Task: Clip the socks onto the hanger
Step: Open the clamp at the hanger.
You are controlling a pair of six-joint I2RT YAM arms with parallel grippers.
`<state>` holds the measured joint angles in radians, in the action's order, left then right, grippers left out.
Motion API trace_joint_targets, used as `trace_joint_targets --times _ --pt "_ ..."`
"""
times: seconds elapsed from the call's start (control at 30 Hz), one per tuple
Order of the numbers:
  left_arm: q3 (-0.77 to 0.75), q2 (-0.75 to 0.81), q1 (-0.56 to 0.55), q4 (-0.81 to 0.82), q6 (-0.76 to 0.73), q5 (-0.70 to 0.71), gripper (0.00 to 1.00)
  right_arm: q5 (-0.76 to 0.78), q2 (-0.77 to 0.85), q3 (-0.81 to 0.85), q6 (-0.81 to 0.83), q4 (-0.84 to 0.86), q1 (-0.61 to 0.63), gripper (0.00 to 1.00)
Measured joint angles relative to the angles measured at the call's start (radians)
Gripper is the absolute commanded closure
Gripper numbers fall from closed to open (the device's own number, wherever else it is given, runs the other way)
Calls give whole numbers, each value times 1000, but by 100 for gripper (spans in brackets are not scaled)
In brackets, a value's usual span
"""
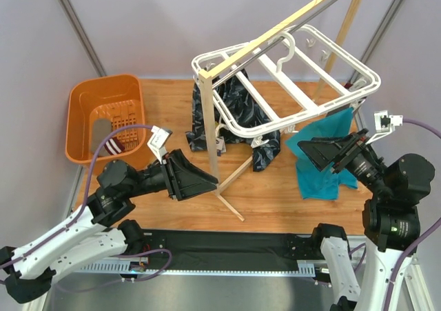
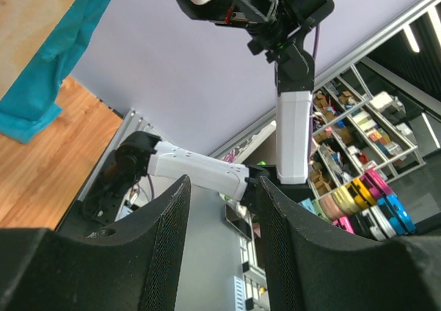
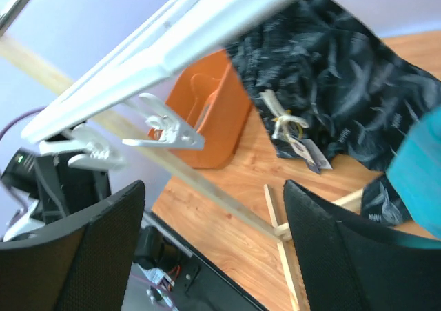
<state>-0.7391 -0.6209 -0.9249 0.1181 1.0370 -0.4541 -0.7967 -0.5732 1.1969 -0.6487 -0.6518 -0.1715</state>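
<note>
The socks (image 1: 103,134), taupe with a maroon-and-white striped cuff, lie inside the orange basket (image 1: 83,97) at the far left. The white hanger (image 1: 224,111) hangs by its hook from the wooden pole rack (image 1: 210,132). In the right wrist view its rim (image 3: 172,42) runs overhead, with small clips (image 3: 165,128) dangling. My left gripper (image 1: 207,182) is open and empty, held in the air right of the basket and beside the rack's post; its view (image 2: 220,187) faces the right arm. My right gripper (image 1: 310,156) is open and empty under the hanger's right side (image 3: 213,194).
A black patterned garment (image 1: 238,111) hangs below the hanger, down to the table. A teal cloth (image 1: 324,159) hangs just behind my right gripper. The rack's wooden foot (image 1: 231,204) lies across the middle of the wooden table (image 1: 275,194).
</note>
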Motion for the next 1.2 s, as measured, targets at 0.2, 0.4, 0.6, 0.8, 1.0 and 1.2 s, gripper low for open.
trace_joint_targets --times 0.2,0.4,0.6,0.8,1.0,1.2 --pt "-5 -44 -6 96 28 -33 50 -129 -22 -6 -74 195 27 11" --pt "-84 -115 -82 106 5 -10 52 -143 -87 -6 -100 316 124 11" --pt "-149 -135 -157 64 -75 74 53 15 -146 -5 -32 285 410 16" --pt "-167 -138 -182 35 -135 150 54 232 -116 -9 26 267 522 24" --pt "-194 -192 -199 14 -174 184 54 298 -116 -14 24 298 523 34" --pt "-282 -288 -226 0 -210 187 54 294 -122 -32 12 322 523 37"
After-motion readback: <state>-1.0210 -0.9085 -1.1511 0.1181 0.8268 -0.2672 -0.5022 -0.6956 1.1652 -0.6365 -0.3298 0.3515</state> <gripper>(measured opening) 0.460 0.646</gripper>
